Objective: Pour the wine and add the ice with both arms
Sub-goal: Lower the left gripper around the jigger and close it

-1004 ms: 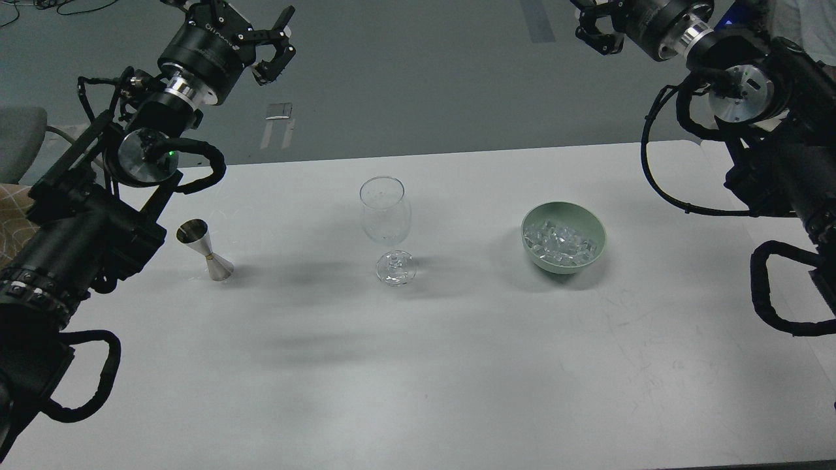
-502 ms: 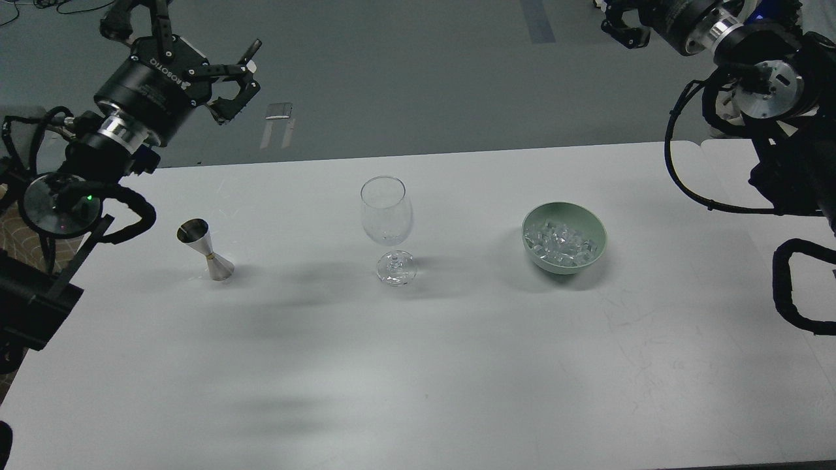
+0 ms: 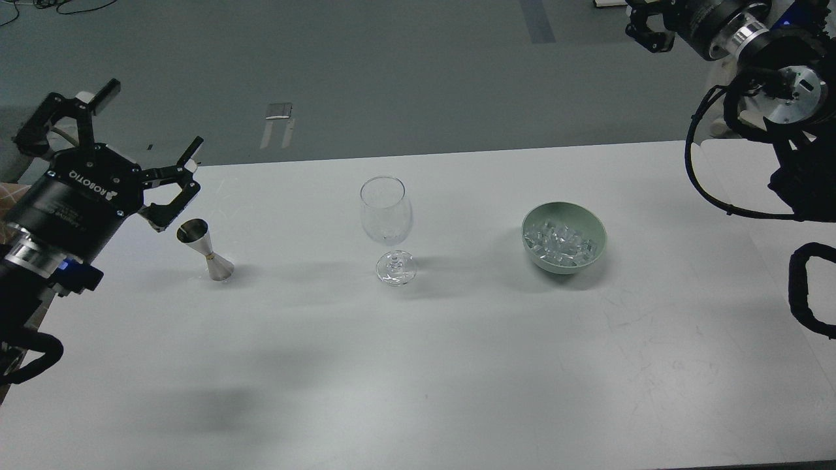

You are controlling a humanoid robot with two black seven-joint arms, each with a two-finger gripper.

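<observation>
A clear stemmed glass (image 3: 386, 215) stands upright and empty at the middle of the white table (image 3: 418, 365). A steel hourglass-shaped jigger (image 3: 204, 249) stands to its left. A pale green bowl (image 3: 593, 225) to the right of the glass holds several clear ice cubes (image 3: 560, 240). My left gripper (image 3: 149, 130) is open and empty, its fingers spread wide just up and left of the jigger. My right gripper (image 3: 643, 29) is at the top right edge, far beyond the bowl; only part of it shows, dark and small.
The table's far edge runs across about a third of the way down the picture, with grey floor beyond. My right arm (image 3: 784, 111) and its looped cables hang over the table's right end. A small silver plate (image 3: 279, 111) lies on the floor behind the table.
My left gripper has swung down and left, from high above the far edge to just beside the jigger, still open. My right gripper has drawn further right.
</observation>
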